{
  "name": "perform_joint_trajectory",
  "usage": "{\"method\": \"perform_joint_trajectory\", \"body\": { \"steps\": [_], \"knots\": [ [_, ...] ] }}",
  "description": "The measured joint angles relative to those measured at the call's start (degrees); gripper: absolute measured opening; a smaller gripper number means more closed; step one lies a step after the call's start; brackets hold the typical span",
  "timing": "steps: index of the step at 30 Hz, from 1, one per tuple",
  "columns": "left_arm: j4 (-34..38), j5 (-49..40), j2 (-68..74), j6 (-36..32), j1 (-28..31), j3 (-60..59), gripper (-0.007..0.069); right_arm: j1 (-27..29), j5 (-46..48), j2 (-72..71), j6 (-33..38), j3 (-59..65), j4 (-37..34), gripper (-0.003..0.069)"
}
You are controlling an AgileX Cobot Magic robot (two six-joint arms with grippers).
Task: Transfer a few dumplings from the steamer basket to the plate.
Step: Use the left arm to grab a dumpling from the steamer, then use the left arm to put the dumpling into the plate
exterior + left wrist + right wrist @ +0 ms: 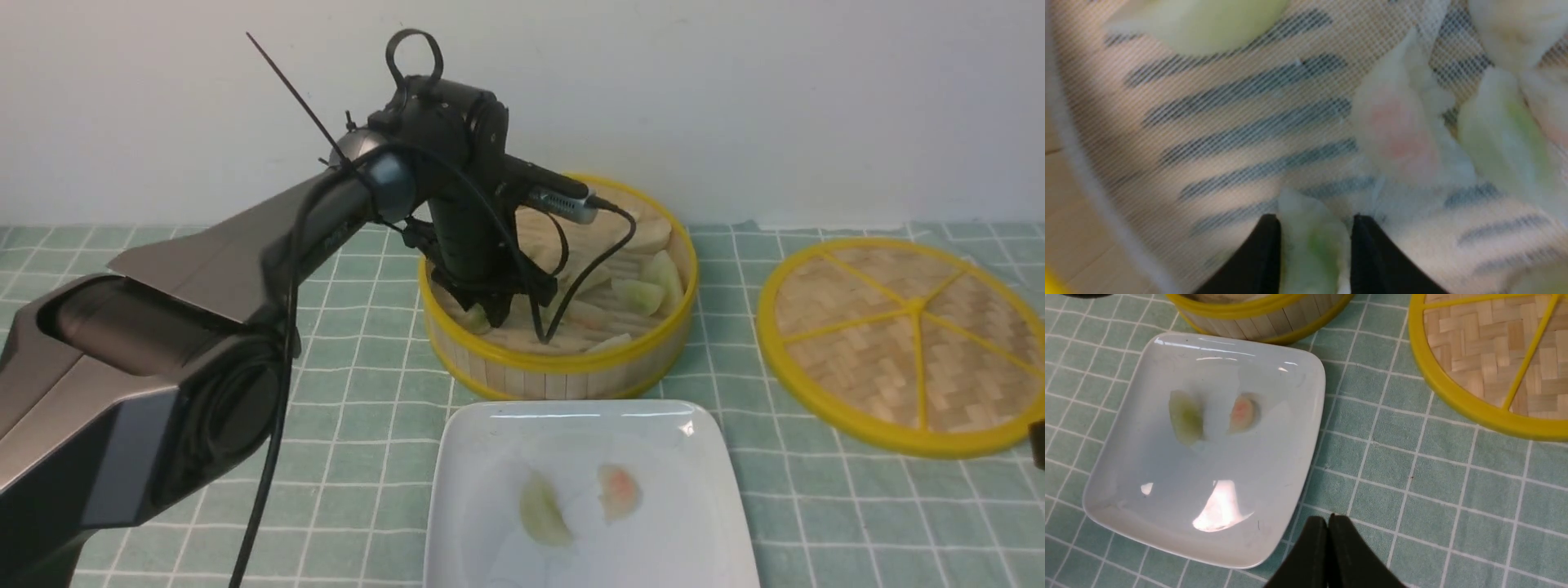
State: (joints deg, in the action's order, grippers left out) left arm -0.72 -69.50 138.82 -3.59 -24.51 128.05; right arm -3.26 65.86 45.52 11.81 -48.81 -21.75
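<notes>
My left claw has a pale green dumpling between its tips, low in the wrist frame, inside the basket; whether it pinches yet, I can't tell. It looks light, soft, slick, easily torn: best taken gently across its plump middle.
</notes>
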Motion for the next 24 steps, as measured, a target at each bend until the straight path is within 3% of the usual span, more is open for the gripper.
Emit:
{"method": "perform_joint_trajectory", "body": {
  "steps": [7,12,20,24],
  "knots": [
    [2.06,-0.99,-9.07,-1.21,0.06,4.47,0.0194,0.0,0.02,0.0,-0.02,0.0,0.0,-0.0012],
    [9.71,-1.13,-18.54,-2.45,0.06,1.4,0.0194,0.0,0.02,0.0,-0.02,0.0,0.0,-0.0012],
    [11.66,-1.17,-28.05,-2.82,-5.03,-27.54,0.0194,0.0,0.02,0.0,-0.07,0.0,0.0,-0.0012],
    [11.87,-1.12,-27.6,-3.0,-8.16,-36.09,0.0194,0.0,0.02,0.0,-0.07,0.0,0.0,-0.0012]
  ]
}}
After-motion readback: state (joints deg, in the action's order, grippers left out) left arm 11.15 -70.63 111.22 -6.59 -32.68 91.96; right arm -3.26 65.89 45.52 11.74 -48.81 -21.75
